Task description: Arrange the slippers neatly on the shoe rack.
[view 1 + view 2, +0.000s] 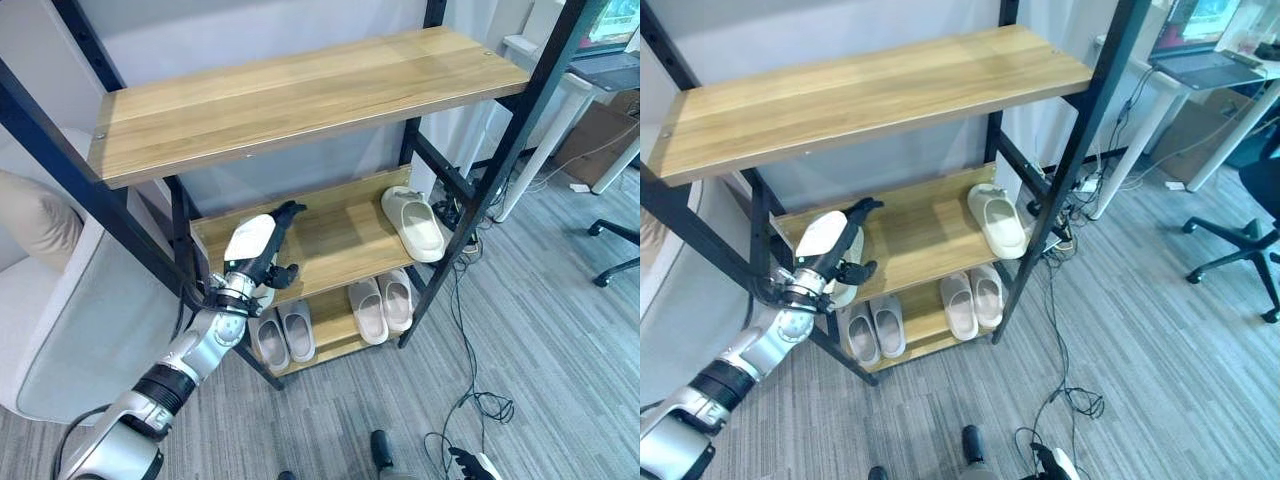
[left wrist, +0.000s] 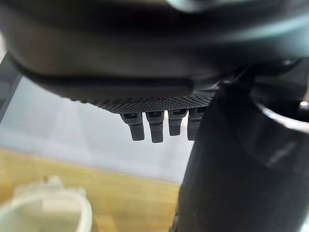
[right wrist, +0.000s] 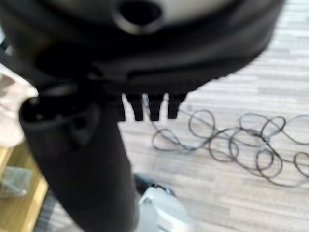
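Left hand (image 1: 262,255) is raised at the left end of the rack's (image 1: 300,130) middle shelf (image 1: 335,235), fingers straight and relaxed, pinching nothing. One slipper (image 1: 413,222) lies at the shelf's right end; another pale one (image 2: 46,210) sits below the hand. Two pairs (image 1: 335,318) stand side by side on the bottom shelf. Right hand (image 3: 145,104) hangs over the floor (image 3: 251,96), fingers loosely extended and empty.

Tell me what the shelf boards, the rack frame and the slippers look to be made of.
Shelf boards: wood or wood-look laminate, matte, with visible grain. Rack frame: probably metal, painted black, in thin straight bars. Cream slipper on the middle shelf: likely moulded foam or rubber, smooth, thick and seamless.
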